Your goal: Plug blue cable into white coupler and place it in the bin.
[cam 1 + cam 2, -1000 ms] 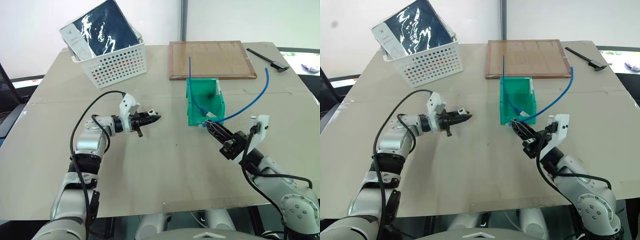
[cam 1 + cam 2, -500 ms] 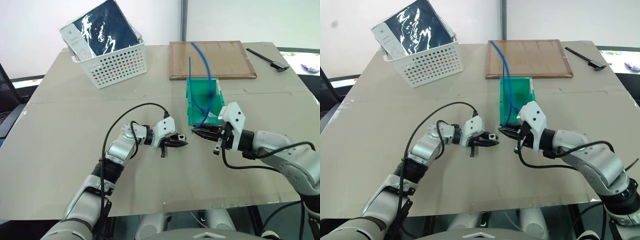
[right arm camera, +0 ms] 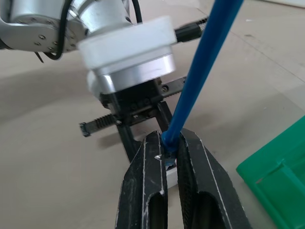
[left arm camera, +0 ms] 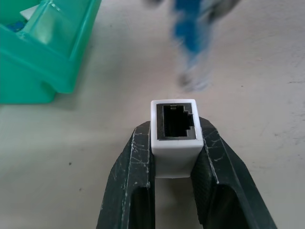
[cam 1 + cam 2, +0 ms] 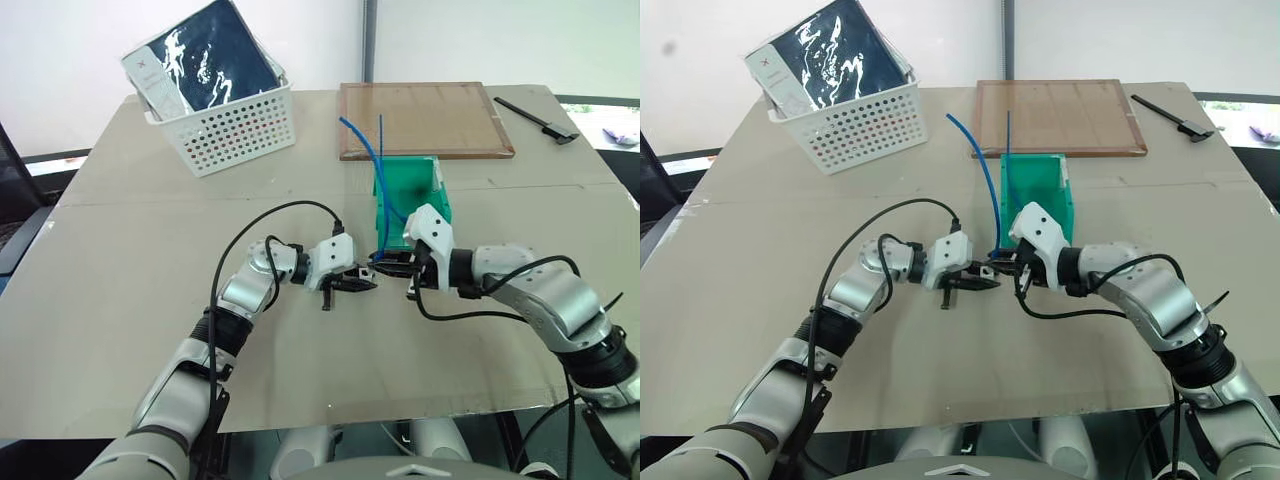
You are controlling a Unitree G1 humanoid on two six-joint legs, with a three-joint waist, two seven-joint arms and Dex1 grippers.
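Since the earlier frame, both arms have converged at the centre of the frame, just below the bin (image 5: 410, 190). Left gripper (image 5: 362, 284): fingers (image 4: 136, 181) closed on the white coupler (image 4: 174, 133), socket facing the right gripper (image 5: 385, 266). Right gripper: fingers (image 3: 147, 176) clamped on the blue cable (image 3: 198, 76) near its plug end, which sits just beside the coupler; whether they are mated cannot be told. Cable arcs up past the bin's left side, toward the wooden board (image 5: 425, 118) at the upper centre of the desk (image 5: 120, 300).
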